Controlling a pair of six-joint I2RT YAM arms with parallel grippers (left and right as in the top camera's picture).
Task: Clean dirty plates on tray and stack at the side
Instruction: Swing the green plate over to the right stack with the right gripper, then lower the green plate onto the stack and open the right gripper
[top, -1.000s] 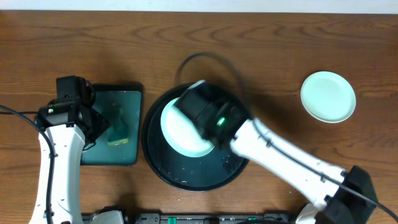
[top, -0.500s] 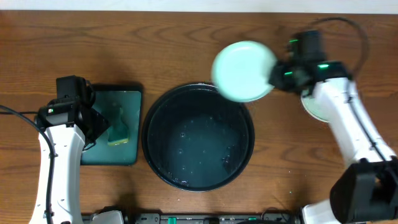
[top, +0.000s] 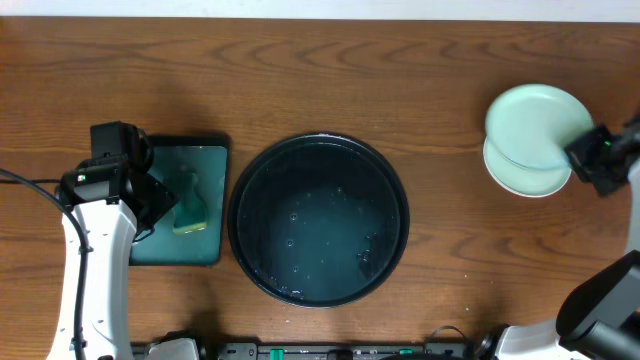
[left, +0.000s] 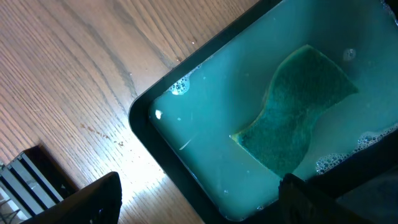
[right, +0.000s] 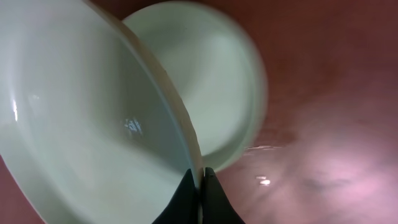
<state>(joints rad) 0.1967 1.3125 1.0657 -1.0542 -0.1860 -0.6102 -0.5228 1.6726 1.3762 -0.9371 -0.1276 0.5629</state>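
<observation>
Wooden tabletop (top: 320, 70), right side: right gripper (right: 200, 186) pinched a tilted mint-green plate (top: 533, 125) over the stacked plate (top: 520, 185); released askew, it could slide off. Left gripper (left: 199, 202) hung spread above the sponge (left: 292, 118).

Brown wood-grain tabletop (top: 420, 70) fills the overhead view, grain running 9 to 3 o'clock. Thin pale strip (top: 320, 8) past its 12 o'clock edge. Black rail (top: 300, 351) along 6 o'clock. Soft pinkish glare (right: 323, 180) on the wood, right wrist view.
</observation>
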